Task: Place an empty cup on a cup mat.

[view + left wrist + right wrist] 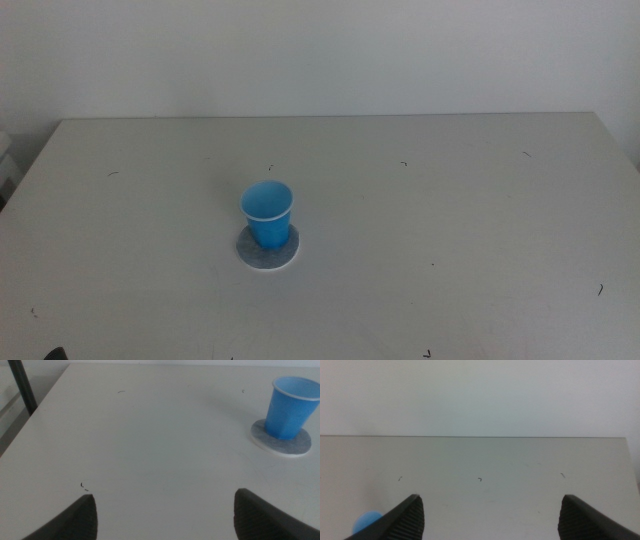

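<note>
- Blue cup point(268, 213) standing upright on the round grey cup mat point(267, 253), roughly mid-desk point(480, 220). Sits a bit toward the far edge of the mat, near rim of the mat showing in front.
- Left gripper point(165, 512) low over the desk, well apart from the cup, fingers point(75, 520) spread wide with nothing between them.
- Right gripper point(490, 517) also wide open and empty, looking across bare desk; just a blue sliver of cup point(366, 521) beside one finger.
- Looks like placement is basically done, so only parking the arms remains.
- To do that well: keep both sets of fingers open, move off away from the cup, no sweeping past it. Light plastic, probably tips easily.
</note>
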You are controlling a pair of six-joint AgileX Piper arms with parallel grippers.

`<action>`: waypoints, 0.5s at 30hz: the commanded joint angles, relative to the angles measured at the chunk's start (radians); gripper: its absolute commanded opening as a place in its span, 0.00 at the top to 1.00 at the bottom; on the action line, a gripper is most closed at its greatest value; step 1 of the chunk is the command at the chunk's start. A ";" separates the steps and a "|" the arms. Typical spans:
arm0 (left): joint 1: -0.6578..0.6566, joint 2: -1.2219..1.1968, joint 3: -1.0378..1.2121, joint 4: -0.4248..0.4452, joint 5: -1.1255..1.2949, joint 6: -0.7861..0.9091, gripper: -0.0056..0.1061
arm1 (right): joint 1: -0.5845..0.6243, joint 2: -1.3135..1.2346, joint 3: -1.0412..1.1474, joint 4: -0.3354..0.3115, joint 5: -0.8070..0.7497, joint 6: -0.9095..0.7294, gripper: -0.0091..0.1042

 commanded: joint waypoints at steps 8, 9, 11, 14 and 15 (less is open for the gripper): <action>0.001 -0.013 -0.006 0.003 -0.066 -0.010 0.01 | -0.163 -0.466 0.627 0.014 -0.482 -0.010 0.16; 0.001 -0.013 -0.006 0.003 -0.066 -0.010 0.01 | -0.173 -0.503 0.684 0.015 -0.498 -0.010 0.16; 0.001 -0.013 -0.006 0.003 -0.066 -0.010 0.01 | -0.182 -0.569 0.778 0.012 -0.508 -0.011 0.16; 0.001 -0.013 -0.006 0.003 -0.066 -0.010 0.01 | -0.182 -0.665 0.925 -0.009 -0.548 -0.043 0.15; 0.001 -0.013 -0.006 0.003 -0.066 -0.010 0.01 | -0.182 -0.694 0.964 -0.010 -0.573 -0.067 0.15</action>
